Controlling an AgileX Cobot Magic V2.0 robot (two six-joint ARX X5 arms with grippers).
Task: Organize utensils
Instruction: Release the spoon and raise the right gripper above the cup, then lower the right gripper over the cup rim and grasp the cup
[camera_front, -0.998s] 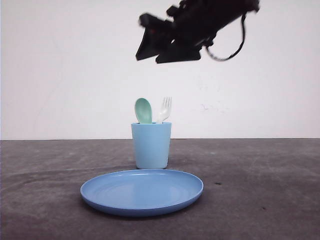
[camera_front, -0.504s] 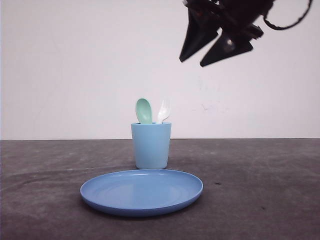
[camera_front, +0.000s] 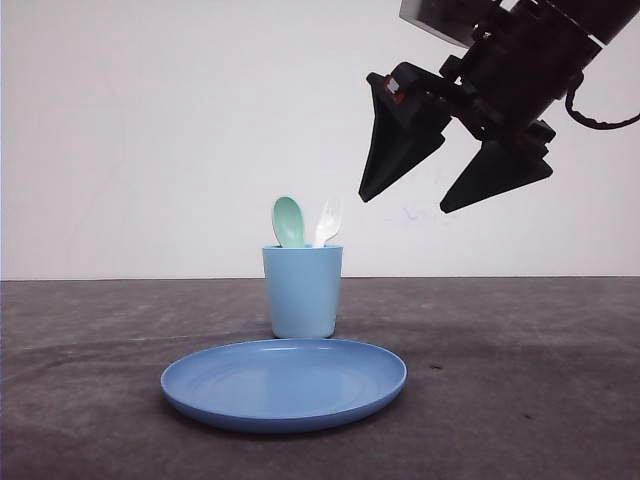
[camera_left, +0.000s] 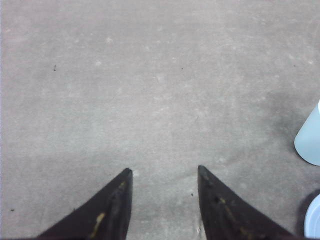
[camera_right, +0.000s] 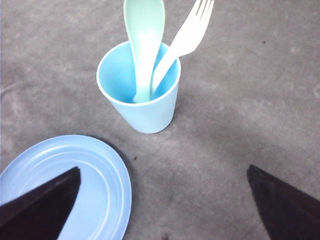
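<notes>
Currently I see the pale mint-green plastic spoon (camera_front: 288, 221) and the small white plastic fork (camera_front: 326, 222) standing heads-up together inside the light blue plastic cup (camera_front: 302, 291), behind the round blue plate (camera_front: 284, 385) on the dark grey table (camera_front: 520, 380). My right gripper (camera_front: 402, 199) hangs above and right of the cup, fingers spread wide, empty. My left gripper (camera_left: 163, 173) is also parted over bare table.

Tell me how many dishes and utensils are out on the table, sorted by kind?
Cups: 1, the light blue cup
Plates: 1, the blue plate
Spoons: 1, the mint-green spoon standing in the cup
Forks: 1, the white fork standing in the cup
Total: 4
</notes>
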